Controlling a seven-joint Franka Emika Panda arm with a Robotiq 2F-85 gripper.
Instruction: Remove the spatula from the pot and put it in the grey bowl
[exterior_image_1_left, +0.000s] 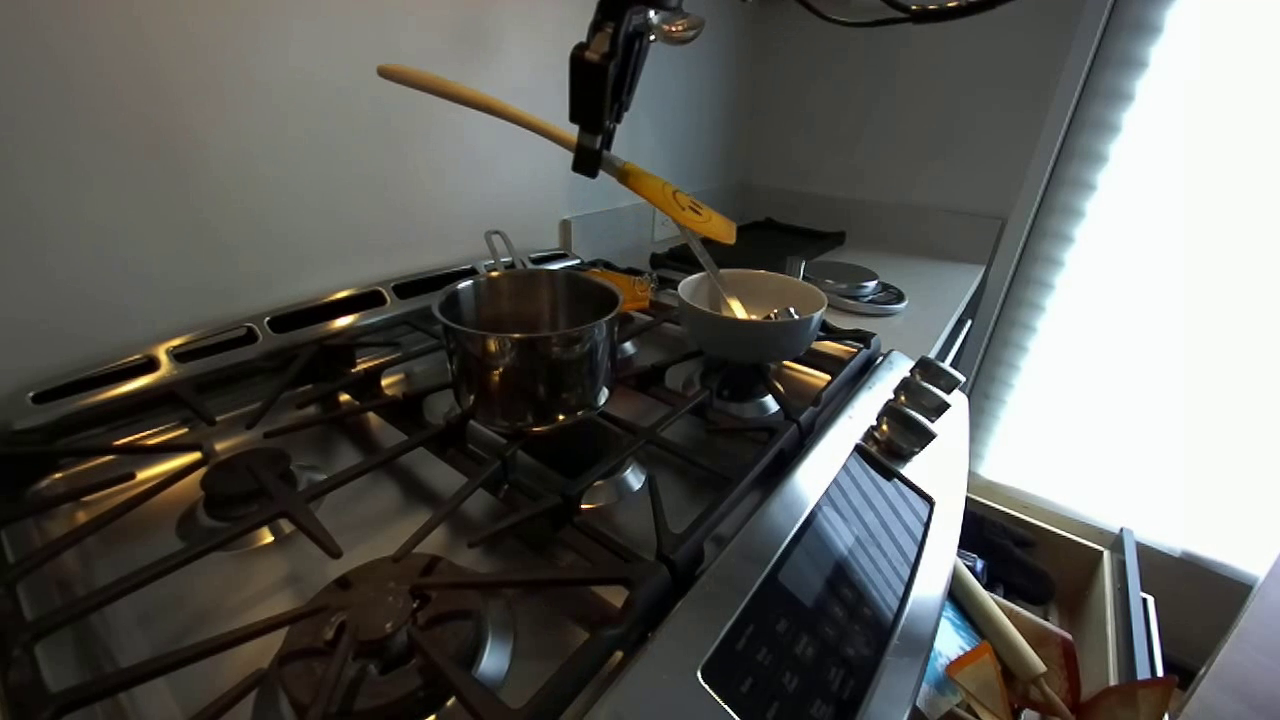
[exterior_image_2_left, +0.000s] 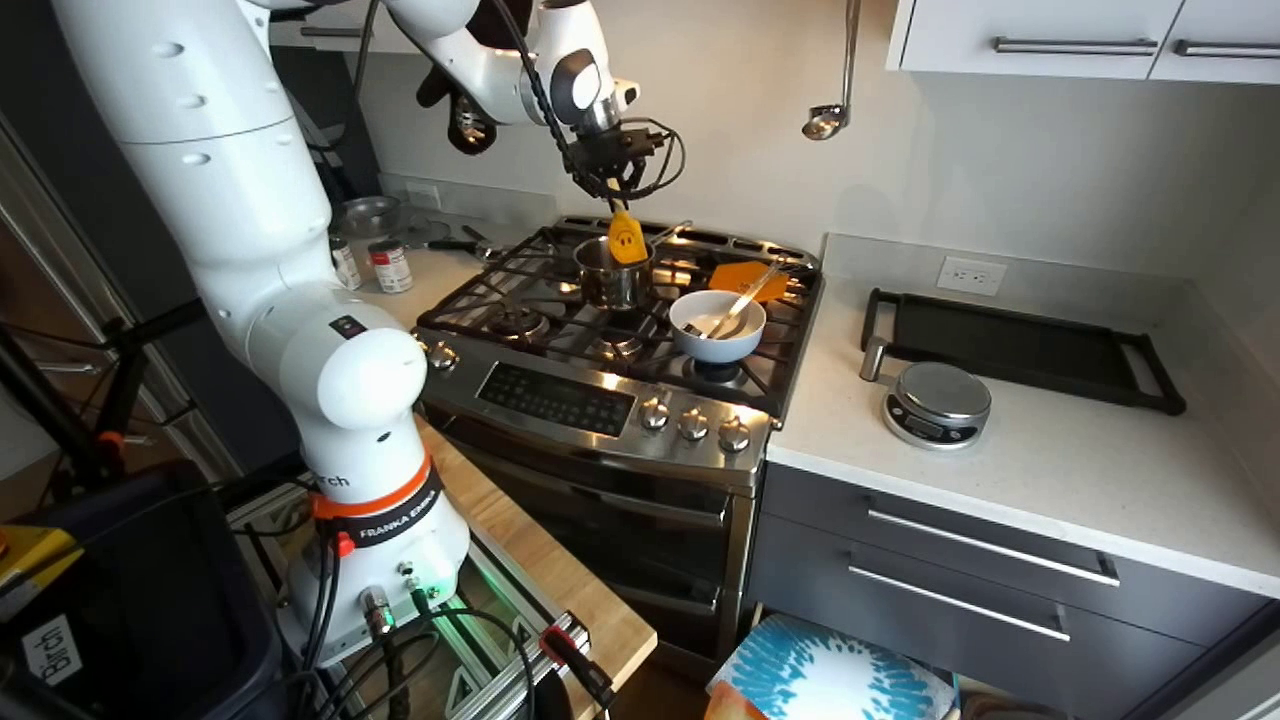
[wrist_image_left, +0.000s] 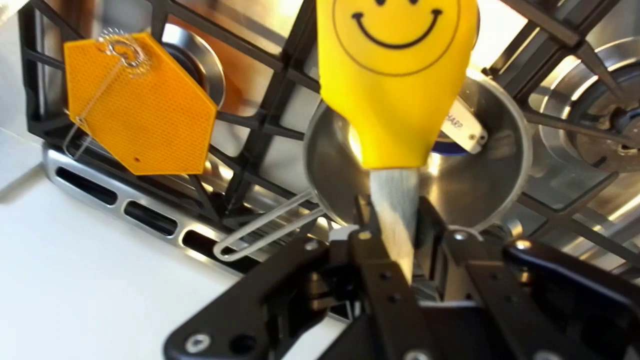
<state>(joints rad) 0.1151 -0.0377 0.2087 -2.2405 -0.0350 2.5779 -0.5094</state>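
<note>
Nearest the camera in the wrist view, the black Robotiq gripper (wrist_image_left: 397, 220) reaches in from the bottom edge, its fingers (wrist_image_left: 385, 280) pinching the handle of the spatula (wrist_image_left: 395, 115) just beside its yellow smiley head. Beneath shows the round steel saucepan (wrist_image_left: 480, 197), its looped handle pointing to the vented back edge of the stove (wrist_image_left: 237, 135) and a white piece (wrist_image_left: 462, 127) lettered HARP visible within. Near the stove's back corner lies an orange hexagonal mat (wrist_image_left: 150, 125) with a wire whisk (wrist_image_left: 102, 90) on it. In an exterior view, black grates (exterior_image_1_left: 520, 578) spread closest; the spatula hangs tilted in the air, above the saucepan's rim, wooden handle end high and head lower. The saucepan stands upright near the back edge, while the grey bowl (exterior_image_1_left: 750, 338), pale inside, sits closer to the front edge with a slim utensil (exterior_image_1_left: 705, 260) leaning out of it. Past the front edge, a drawer (exterior_image_1_left: 1085, 567) juts out, holding a rolling pin (exterior_image_1_left: 1000, 620). In an exterior view, the white Franka arm (exterior_image_2_left: 367, 372) reaches over the stove; the gripper there holds the spatula by its handle. The spatula's head overlaps the saucepan in that view, and the grey bowl rests by the stove's front right corner, apart from both. On the counter (exterior_image_2_left: 1050, 475), a kitchen scale (exterior_image_2_left: 938, 400) stands near the left edge and a black tray (exterior_image_2_left: 1010, 345) lies along the back edge.
</note>
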